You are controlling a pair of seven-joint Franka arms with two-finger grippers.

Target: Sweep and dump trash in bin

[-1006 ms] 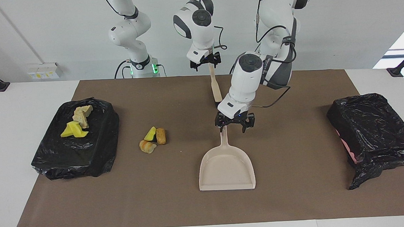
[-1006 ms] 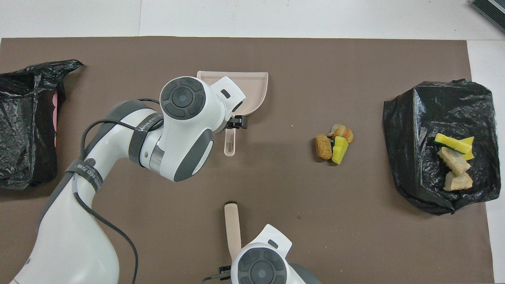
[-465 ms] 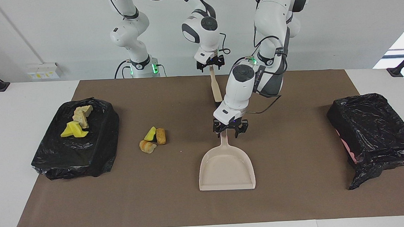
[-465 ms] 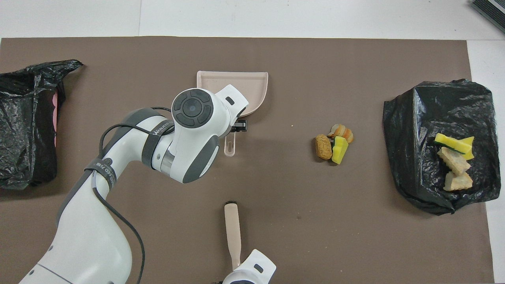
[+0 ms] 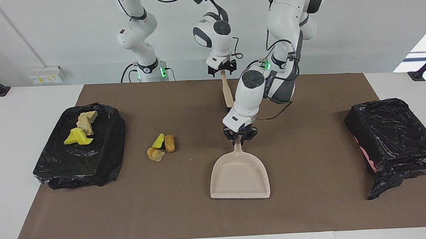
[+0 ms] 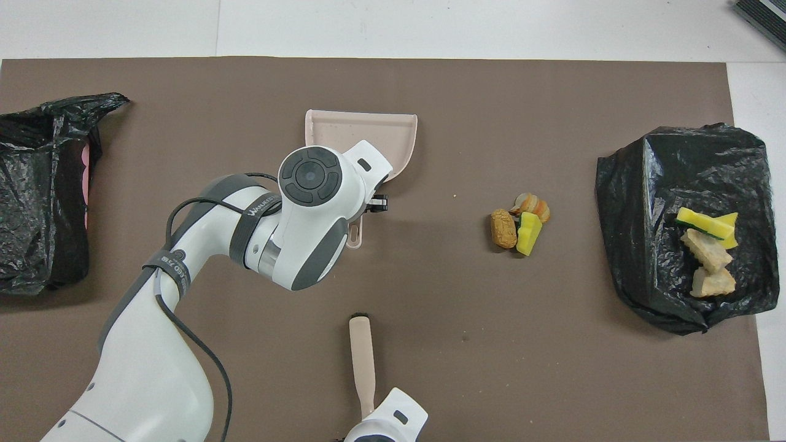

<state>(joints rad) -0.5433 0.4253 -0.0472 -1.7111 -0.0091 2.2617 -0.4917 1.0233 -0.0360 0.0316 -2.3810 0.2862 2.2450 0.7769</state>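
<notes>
Left fingers: closed in around the handle of the beige dustpan (image 5: 239, 175), the left gripper (image 5: 239, 138) low at the handle's end nearer the robots.
Right fingers: wide apart; the right gripper (image 5: 222, 69) sat at the top end of the beige brush handle (image 5: 227, 92), which lay on the mat nearer the robots than the dustpan.
Dustpan: flat on the brown mat (image 5: 310, 201), mid-table, its open mouth turned away from the robots.
Loose trash: three scraps (image 5: 161, 147) clustered on the mat, beside the dustpan toward the right arm's end, apart from it; one yellow, one tan, one orange-streaked.
Other trash: yellow and tan scraps (image 5: 81, 129) resting on top of a black-bagged bin (image 5: 92, 164) at the right arm's end of the table.
Second bin: black-bagged bin (image 5: 393, 140) at the left arm's end, with a strip of pink showing at its side.
</notes>
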